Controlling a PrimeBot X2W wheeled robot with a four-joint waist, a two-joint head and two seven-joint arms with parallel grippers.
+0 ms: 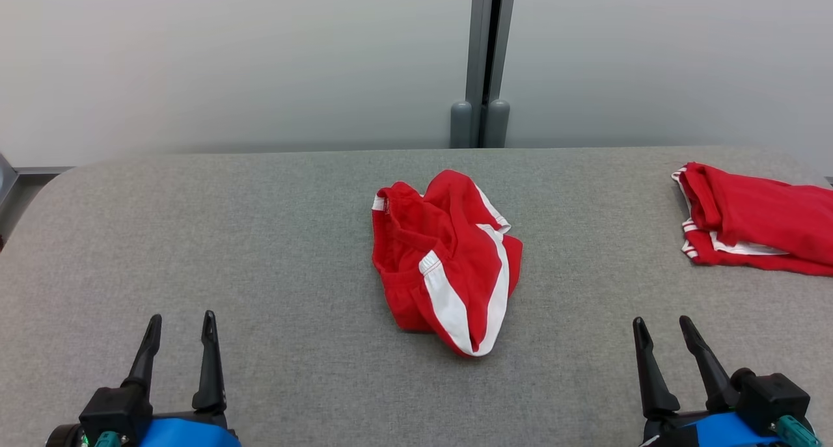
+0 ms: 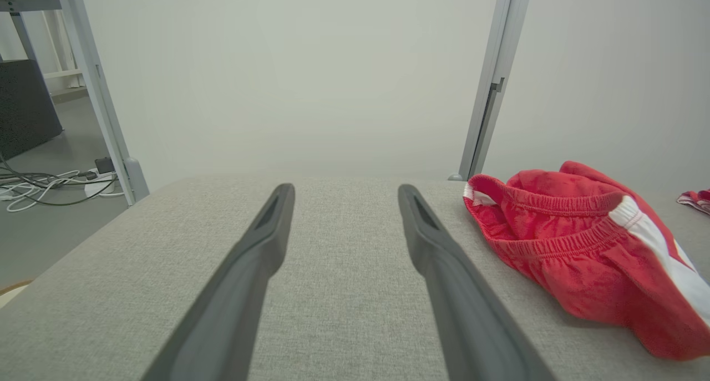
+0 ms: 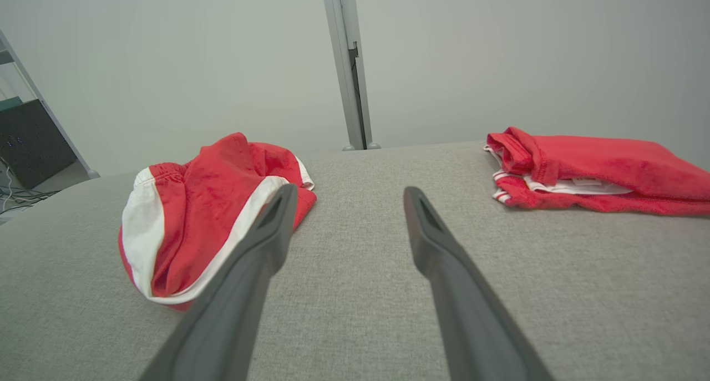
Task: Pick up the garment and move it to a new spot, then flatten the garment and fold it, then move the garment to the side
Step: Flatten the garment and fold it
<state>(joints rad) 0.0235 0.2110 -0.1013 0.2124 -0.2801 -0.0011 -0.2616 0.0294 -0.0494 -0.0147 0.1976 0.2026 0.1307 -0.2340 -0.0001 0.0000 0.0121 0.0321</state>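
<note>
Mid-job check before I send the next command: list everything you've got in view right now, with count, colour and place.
crumpled garment: one, red with white stripes, middle of the table
folded pile: one, red with white trim, far right of the table; number of pieces cannot be told
table: one, grey fabric top, under both garments
post: one, grey, upright between pale wall panels behind the table
cables: several, white and dark, on the floor past the table's left end
left gripper: one, dark fingers, open, near left edge, holding nothing
right gripper: one, dark fingers, open, near right edge, holding nothing
</note>
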